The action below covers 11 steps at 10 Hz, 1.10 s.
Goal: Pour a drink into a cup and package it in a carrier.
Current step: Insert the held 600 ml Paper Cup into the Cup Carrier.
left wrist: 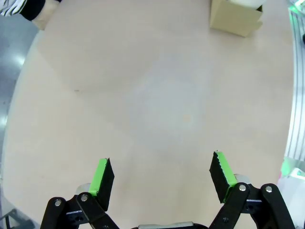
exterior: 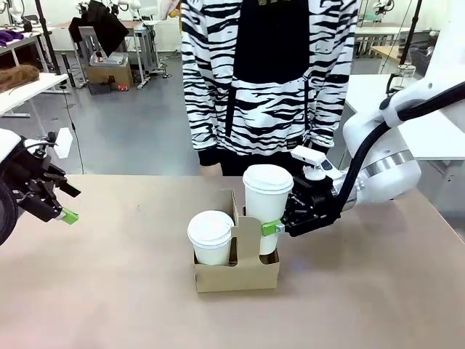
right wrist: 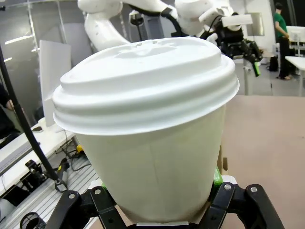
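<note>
- The carrier (exterior: pixel 238 270) sits mid-table in the front view, a low brown cardboard box with its handle tab standing upright between two slots
- A white lidded cup (exterior: pixel 211 237) stands seated in the slot at the carrier's 9 o'clock side
- A second lidded cup (exterior: pixel 267 206) is at the 3 o'clock slot, its base raised above the slot floor — it does not rest on the bottom
- The right gripper (exterior: pixel 275 227) reaches in from 3 o'clock and pinches this second cup low on its wall; in the right wrist view the cup (right wrist: pixel 152 129) stands between the two fingers, with a green pad (right wrist: pixel 217 175) pressed against its side
- The left gripper (exterior: pixel 64 214) hovers at the table's 9 o'clock edge, well apart from the carrier; the left wrist view shows its fingers (left wrist: pixel 102 177) spread wide over bare tabletop, holding nothing
- A person in a black-and-white striped top (exterior: pixel 269 73) stands at 12 o'clock, at the far side
</note>
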Each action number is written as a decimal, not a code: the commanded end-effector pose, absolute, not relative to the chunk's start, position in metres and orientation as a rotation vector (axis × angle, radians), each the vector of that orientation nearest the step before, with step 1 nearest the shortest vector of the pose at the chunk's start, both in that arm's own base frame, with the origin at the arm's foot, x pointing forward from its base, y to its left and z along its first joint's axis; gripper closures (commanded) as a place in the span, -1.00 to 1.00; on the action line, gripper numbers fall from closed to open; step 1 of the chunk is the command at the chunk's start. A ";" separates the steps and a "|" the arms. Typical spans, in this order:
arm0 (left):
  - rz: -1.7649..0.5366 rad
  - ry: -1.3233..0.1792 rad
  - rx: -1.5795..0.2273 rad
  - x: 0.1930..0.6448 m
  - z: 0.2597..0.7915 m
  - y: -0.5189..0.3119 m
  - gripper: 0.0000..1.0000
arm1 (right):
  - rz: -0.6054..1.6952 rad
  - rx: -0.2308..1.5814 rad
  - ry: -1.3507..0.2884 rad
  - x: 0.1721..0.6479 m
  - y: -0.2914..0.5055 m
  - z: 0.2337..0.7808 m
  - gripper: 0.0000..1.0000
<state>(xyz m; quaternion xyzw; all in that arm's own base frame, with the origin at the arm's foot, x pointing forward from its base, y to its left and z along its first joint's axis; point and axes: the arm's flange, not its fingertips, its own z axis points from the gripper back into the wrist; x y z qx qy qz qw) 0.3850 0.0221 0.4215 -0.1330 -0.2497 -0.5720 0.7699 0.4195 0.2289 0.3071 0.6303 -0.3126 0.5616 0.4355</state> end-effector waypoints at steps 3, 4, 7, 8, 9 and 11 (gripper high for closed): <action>-1.241 -0.542 -0.289 0.385 0.422 0.022 -1.00 | 1.436 1.570 -0.765 0.423 0.234 0.288 -0.62; -1.241 -0.542 -0.289 0.385 0.422 0.022 -1.00 | 1.431 1.565 -0.767 0.424 0.235 0.280 -0.62; -1.241 -0.542 -0.289 0.385 0.422 0.022 -1.00 | 1.454 1.536 -0.773 0.424 0.235 0.261 -0.62; -1.241 -0.542 -0.289 0.385 0.422 0.022 -1.00 | 1.474 1.530 -0.781 0.425 0.234 0.257 -0.62; -1.241 -0.542 -0.289 0.385 0.422 0.022 -1.00 | 1.497 1.525 -0.779 0.425 0.234 0.252 -0.62; -1.241 -0.542 -0.289 0.385 0.422 0.022 -1.00 | 1.530 1.534 -0.772 0.427 0.233 0.244 -0.62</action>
